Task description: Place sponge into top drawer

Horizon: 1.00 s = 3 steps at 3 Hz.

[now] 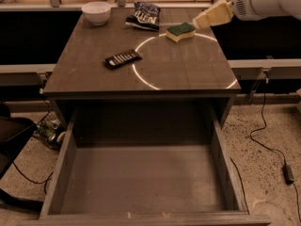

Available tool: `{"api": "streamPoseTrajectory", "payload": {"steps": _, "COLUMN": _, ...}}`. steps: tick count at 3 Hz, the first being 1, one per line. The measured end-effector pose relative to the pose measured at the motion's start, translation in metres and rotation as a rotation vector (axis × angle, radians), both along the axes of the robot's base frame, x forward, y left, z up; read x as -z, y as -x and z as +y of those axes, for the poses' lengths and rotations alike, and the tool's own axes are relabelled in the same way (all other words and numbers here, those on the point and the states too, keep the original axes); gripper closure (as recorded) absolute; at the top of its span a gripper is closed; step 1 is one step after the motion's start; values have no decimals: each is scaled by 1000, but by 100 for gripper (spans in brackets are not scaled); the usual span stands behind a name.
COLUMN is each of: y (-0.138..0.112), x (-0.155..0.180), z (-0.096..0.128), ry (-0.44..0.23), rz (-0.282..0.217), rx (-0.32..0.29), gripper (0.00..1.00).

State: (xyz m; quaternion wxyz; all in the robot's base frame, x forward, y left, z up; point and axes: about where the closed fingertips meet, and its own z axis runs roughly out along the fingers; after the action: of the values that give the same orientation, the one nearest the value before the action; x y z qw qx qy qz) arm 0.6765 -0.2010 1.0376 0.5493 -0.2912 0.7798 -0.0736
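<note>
The sponge (180, 31), pale yellow with a dark green top, lies on the cabinet top (188, 74) near its far right corner. The gripper (201, 22) hangs just right of the sponge, its cream-coloured fingers (214, 16) pointing down-left toward it; the tip is close to the sponge's right end. The top drawer (141, 180) stands pulled out wide below the front edge, with nothing in it.
A white bowl (96, 12) sits at the far left of the top. A blue snack bag (144, 15) lies behind the sponge's left. A black remote-like bar (122, 58) lies mid-left. A cable (263, 140) runs over the floor at right.
</note>
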Motion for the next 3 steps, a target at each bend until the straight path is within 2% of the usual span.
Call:
{"api": "streamPoseTrajectory", "payload": {"steps": 1, "y": -38, "x": 10, "z": 19, "ry": -83, "rz": -67, "rx": -5, "gripper": 0}}
{"api": "streamPoseTrajectory", "payload": {"steps": 2, "y": -84, "x": 32, "z": 35, "ry": -158, "rz": -96, "rx": -5, "gripper": 0}}
{"api": "streamPoseTrajectory", "payload": {"steps": 3, "y": -129, "x": 65, "z": 50, "ry": -230, "rz": -93, "rx": -26, "gripper": 0}}
